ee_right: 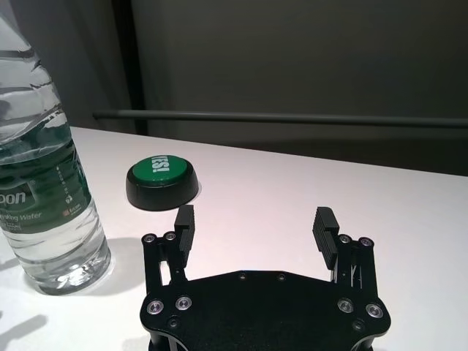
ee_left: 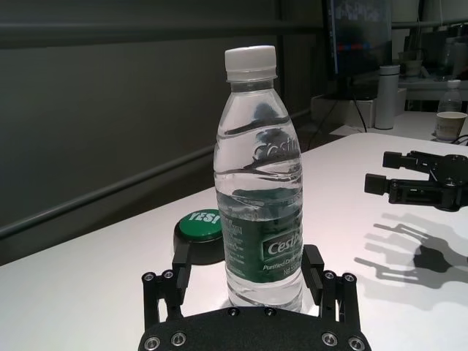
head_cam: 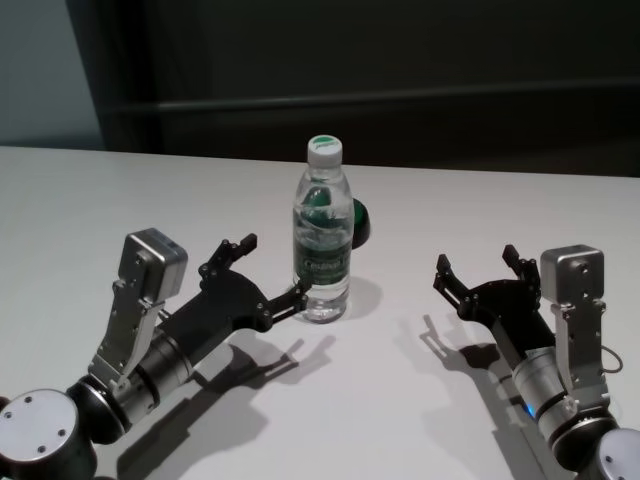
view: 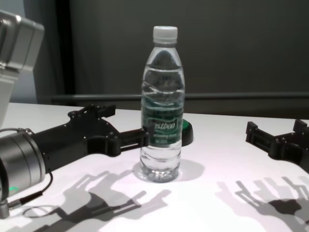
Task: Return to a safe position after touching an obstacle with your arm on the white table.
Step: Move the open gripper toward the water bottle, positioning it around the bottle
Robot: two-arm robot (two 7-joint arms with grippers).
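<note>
1. The water bottle (ee_left: 259, 183) has a green label (ee_left: 274, 248) with "Cestbon" in white; only its end, "estbon", shows in the chest view.
2. Under the brand, small white print reads "Purified Drinking Water".
3. The round green button (ee_right: 161, 181) behind the bottle bears "YES!" in white.

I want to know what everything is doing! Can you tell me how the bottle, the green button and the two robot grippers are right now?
Water bottle: upright on the white table, cap on, mostly full.
Green button: flat on the table behind the bottle, reads "YES!".
Left gripper: open, one finger at the bottle's label, bottle just beyond the fingertips.
Right gripper: open, holding nothing, off to the bottle's right.
</note>
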